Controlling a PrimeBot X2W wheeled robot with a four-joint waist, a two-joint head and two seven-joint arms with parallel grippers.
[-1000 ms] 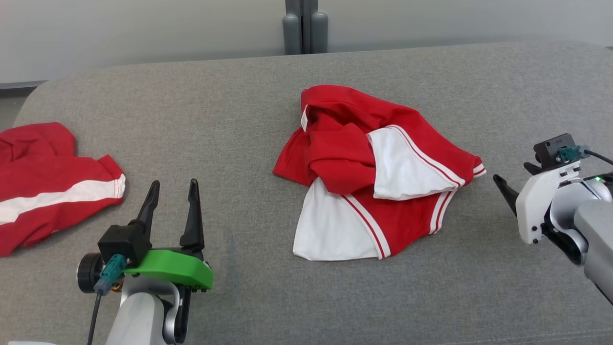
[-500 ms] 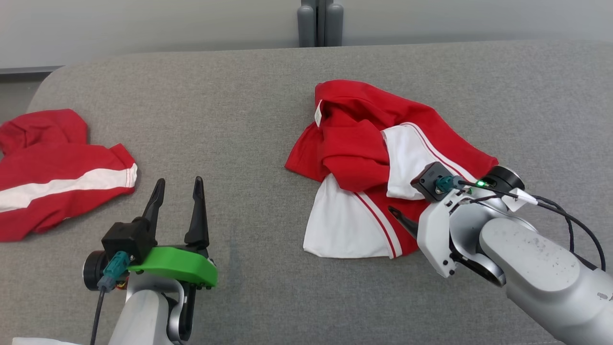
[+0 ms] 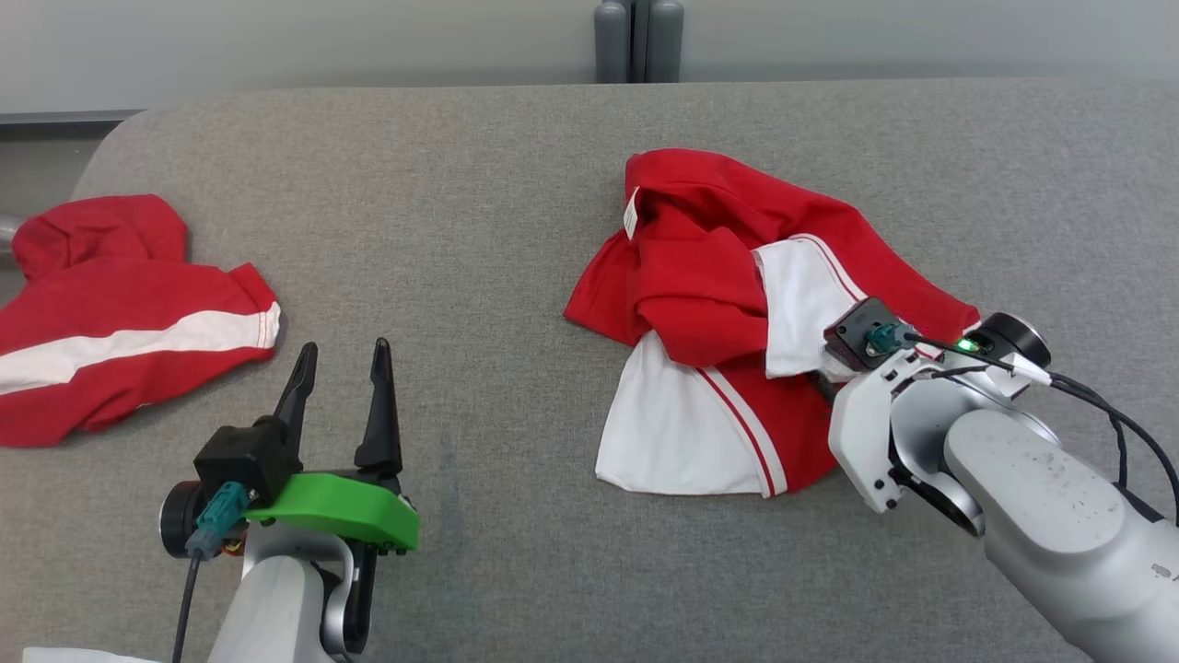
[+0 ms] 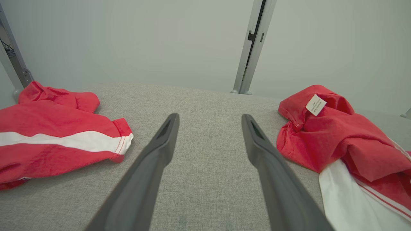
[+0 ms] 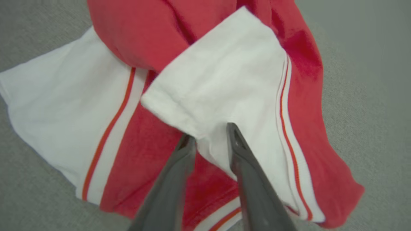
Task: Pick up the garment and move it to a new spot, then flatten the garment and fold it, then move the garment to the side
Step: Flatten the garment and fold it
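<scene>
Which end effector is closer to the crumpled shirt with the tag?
Right. The right end effector straddles a white fold of the shirt; the left end effector hovers apart, to its left.

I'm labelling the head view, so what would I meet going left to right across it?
striped red garment → left hand → crumpled red-and-white garment → right forearm

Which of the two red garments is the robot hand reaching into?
The crumpled red garment with white panels, under the right gripper, whose fingers straddle a white fold. The red garment with one white stripe lies apart, untouched.
</scene>
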